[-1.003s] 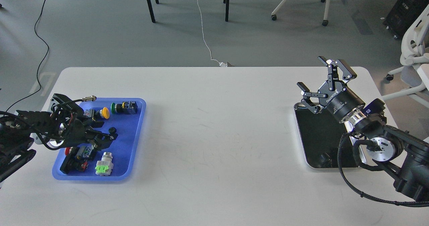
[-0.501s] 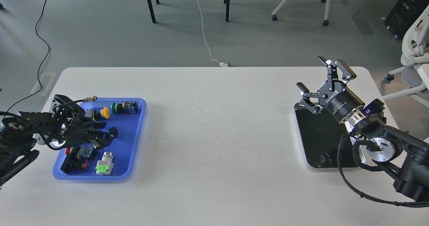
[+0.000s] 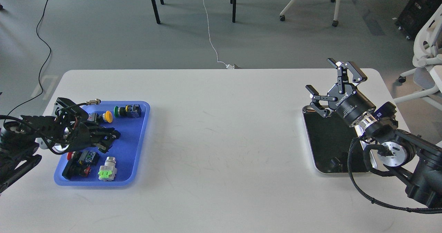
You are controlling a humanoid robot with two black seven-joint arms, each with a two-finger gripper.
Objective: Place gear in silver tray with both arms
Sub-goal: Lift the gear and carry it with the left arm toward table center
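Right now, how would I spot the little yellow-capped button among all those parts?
Find the blue tray at the table's left end. Along its far edge, the yellow-capped button lies left of a green-capped one. No other part there is yellow.

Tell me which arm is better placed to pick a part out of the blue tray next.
Left. Its pincer hangs over the blue plastic tray among the parts. The right pincer, wide open, sits across the table above the shiny rectangular silver tray, far from any part.

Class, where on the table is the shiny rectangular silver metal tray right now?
In the head view, the shiny rectangular silver metal tray lies at the white table's right end, partly under the open right gripper, far from the blue plastic tray.
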